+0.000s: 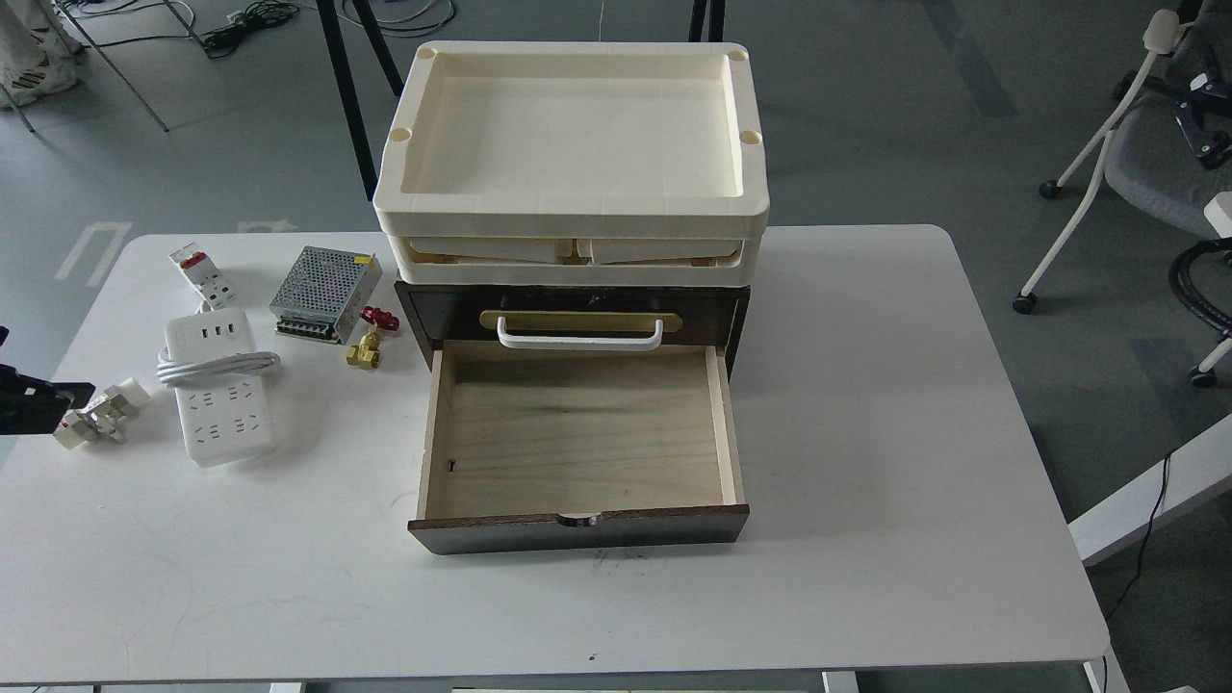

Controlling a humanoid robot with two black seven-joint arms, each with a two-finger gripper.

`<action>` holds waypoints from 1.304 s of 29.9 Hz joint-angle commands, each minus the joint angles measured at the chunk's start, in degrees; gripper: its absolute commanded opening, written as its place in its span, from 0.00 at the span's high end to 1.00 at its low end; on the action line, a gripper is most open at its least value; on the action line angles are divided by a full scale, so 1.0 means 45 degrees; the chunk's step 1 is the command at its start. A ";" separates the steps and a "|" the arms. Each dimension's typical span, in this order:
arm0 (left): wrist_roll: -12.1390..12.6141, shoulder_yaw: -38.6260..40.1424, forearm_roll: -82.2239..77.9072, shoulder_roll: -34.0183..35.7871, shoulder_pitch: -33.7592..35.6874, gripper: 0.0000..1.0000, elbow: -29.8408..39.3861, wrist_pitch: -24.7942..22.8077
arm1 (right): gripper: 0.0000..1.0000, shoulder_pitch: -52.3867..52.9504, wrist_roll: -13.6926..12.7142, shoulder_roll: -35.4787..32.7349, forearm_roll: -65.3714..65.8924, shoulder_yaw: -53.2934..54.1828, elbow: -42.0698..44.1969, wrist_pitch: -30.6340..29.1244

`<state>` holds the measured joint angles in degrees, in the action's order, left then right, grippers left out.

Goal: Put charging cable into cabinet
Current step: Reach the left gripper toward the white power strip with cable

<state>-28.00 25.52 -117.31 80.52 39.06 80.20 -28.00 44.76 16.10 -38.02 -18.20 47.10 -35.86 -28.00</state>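
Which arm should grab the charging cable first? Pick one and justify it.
Left. The charging cable lies on the table's left side, left of the cabinet's open drawer. Only a dark piece of the left arm shows at the left edge; the right arm is out of view.

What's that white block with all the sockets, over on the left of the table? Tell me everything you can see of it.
The charging cable is a white rectangular power strip, seemingly plastic, lying flat on the white table, left of the open cabinet drawer. Three small ports sit in a row at its far end, and several sockets cover the near part. A thick white cord crosses its middle, bunched at the left side. Nothing grips it; only the table touches it.
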 commanded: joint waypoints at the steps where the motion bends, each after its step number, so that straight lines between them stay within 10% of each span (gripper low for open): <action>1: -0.0001 -0.0026 -0.0706 -0.1445 0.0263 0.01 -0.0633 0.0000 | 0.00 -0.0004 -0.0003 0.0264 0.0020 0.0003 0.0019 0.0000; 25: -0.0001 -0.0903 -0.1710 -0.7463 0.1436 0.10 -0.7039 0.0000 | 0.00 -0.0336 -0.0003 0.0089 0.0000 0.0003 0.0019 0.0000; 39: -0.0001 -0.2368 -0.1710 -0.8712 0.2022 0.12 -1.0145 0.2433 | 0.00 -0.0454 -0.0003 0.0108 0.0000 0.0022 0.0117 0.0000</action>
<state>-28.00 16.37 -125.01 43.02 48.14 36.33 -17.83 42.73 16.07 -37.54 -18.20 47.12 -35.32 -28.00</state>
